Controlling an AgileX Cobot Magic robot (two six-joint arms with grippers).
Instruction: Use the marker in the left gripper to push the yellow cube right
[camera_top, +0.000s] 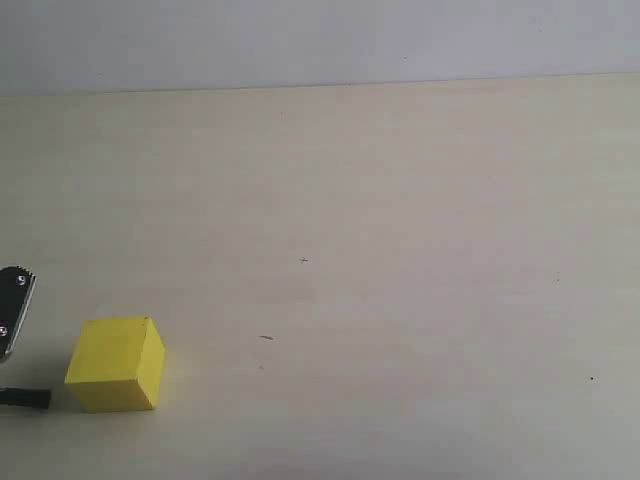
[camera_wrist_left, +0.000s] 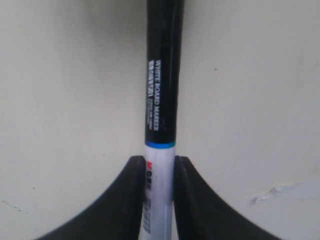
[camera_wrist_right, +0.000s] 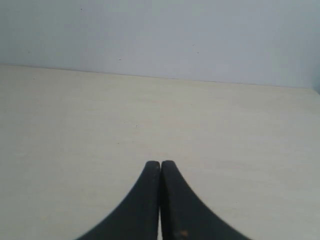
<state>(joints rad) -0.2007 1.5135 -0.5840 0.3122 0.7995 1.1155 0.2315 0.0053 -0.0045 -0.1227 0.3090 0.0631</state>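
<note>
Your left end effector (camera_wrist_left: 160, 167) is clenched on the marker (camera_wrist_left: 161, 100). In the left wrist view the two black fingers (camera_wrist_left: 125, 200) press on either side of the white barrel. The long black cap runs straight out ahead of them over the pale desk (camera_wrist_left: 75, 100). A thin blue ring marks where cap meets barrel, and white lettering on the cap reads "WHITE BOARD MARKER". A pale scuff (camera_wrist_left: 280, 192) shows on the desk surface beside one finger.

In the exterior view you see only a sliver of that end effector at the far left edge, a screw-studded plate. The marker's black end (camera_top: 28, 398) pokes in low at that same edge and lies close to the desk. The yellow cube (camera_top: 115, 365) sits at the lower left of the desk, just to the right of the marker's end. A narrow strip of desk shows between them, so they look apart rather than touching. The cube rests flat, with its top face and two sides in view. To its right the desk runs on to the grey wall (camera_top: 300, 40), with a few tiny dark specks (camera_top: 266, 338) on it.

Your right end effector (camera_wrist_right: 160, 167) is clenched on nothing. In the right wrist view its two black fingers meet tip to tip above bare desk, facing the wall.
</note>
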